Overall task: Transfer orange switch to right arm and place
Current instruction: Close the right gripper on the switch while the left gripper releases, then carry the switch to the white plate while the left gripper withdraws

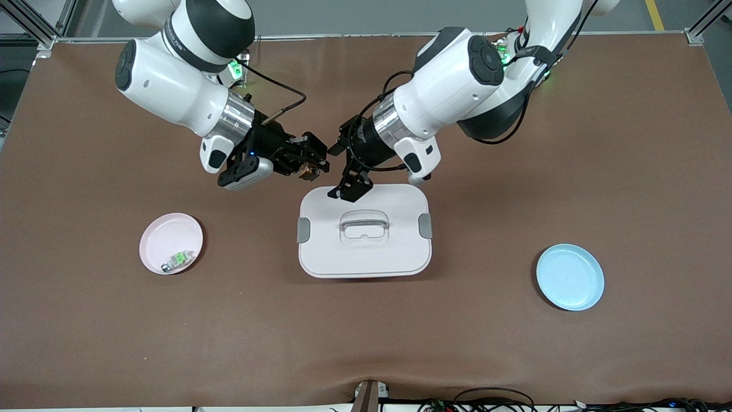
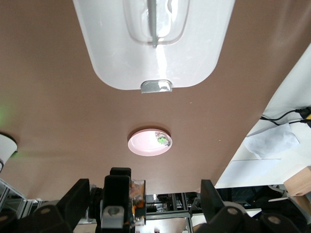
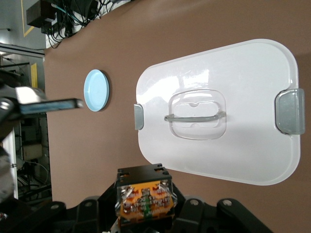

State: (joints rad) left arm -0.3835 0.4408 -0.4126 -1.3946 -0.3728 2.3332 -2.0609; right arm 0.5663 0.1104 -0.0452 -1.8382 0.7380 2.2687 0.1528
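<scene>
Right hand [image 1: 309,166] gripping orange switch [image 3: 145,199], left hand [image 1: 345,171] seemingly open

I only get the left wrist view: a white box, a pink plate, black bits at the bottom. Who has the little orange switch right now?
Observer: The right gripper is shut on the orange switch, up over the table beside the white box.
Operator: Where does my own gripper hang?
Observer: The left gripper is open over the box's rim, close to the right one.
Operator: Any plate besides the pink plate?
Observer: Yes, a blue plate toward the left arm's end of the table, with nothing on it.
</scene>
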